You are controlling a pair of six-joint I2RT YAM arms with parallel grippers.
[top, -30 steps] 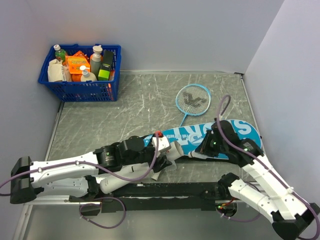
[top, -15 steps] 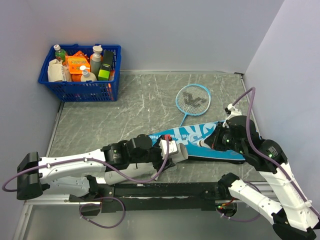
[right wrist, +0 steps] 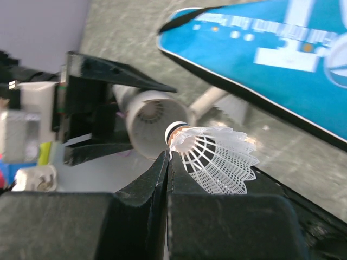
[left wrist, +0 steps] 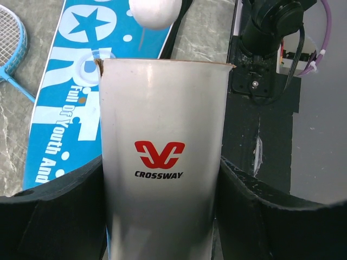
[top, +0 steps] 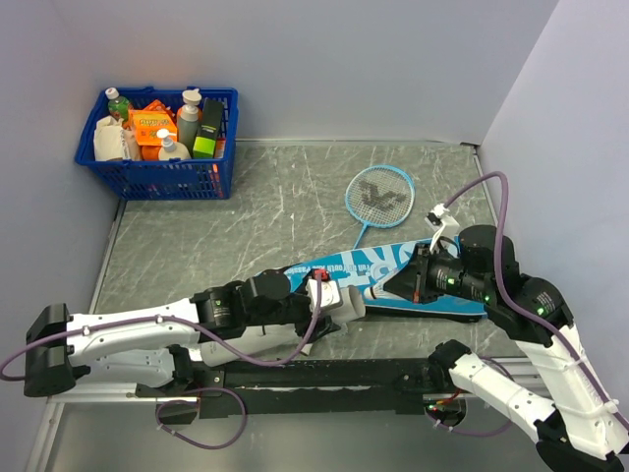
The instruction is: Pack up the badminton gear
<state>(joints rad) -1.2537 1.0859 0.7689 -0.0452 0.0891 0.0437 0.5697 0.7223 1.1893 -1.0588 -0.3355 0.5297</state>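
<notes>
With the left end effector (top: 329,300) clamped around the white tube (left wrist: 162,124) and the right end effector (right wrist: 167,162) pinched on a shuttlecock (right wrist: 217,157) just beside its open mouth, the cork should probably be centred before sliding straight in.

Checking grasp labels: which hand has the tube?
The left hand, clamped around the white tube; the right hand is shut on a shuttlecock instead.

The grey marbled table (top: 246,216) carries a blue basket (top: 167,180), a light-blue racket (top: 380,194) and a teal cover (top: 369,264).
</notes>
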